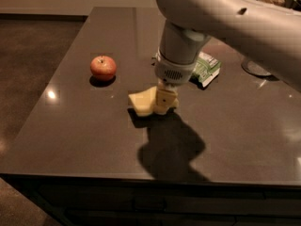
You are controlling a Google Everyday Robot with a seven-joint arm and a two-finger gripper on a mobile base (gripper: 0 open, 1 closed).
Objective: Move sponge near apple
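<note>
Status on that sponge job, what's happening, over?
Pincer low, at sponge. Sponge apart from apple, which sits further left in view. Nothing between them; green bag off the path.

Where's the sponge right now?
In the camera view, the sponge is held just above the table, right of the apple, with the gripper at its right edge.

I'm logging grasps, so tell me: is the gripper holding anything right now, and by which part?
The gripper, right of the apple, appears to hold the sponge by its right end; the rest of the sponge sticks out leftward.
</note>
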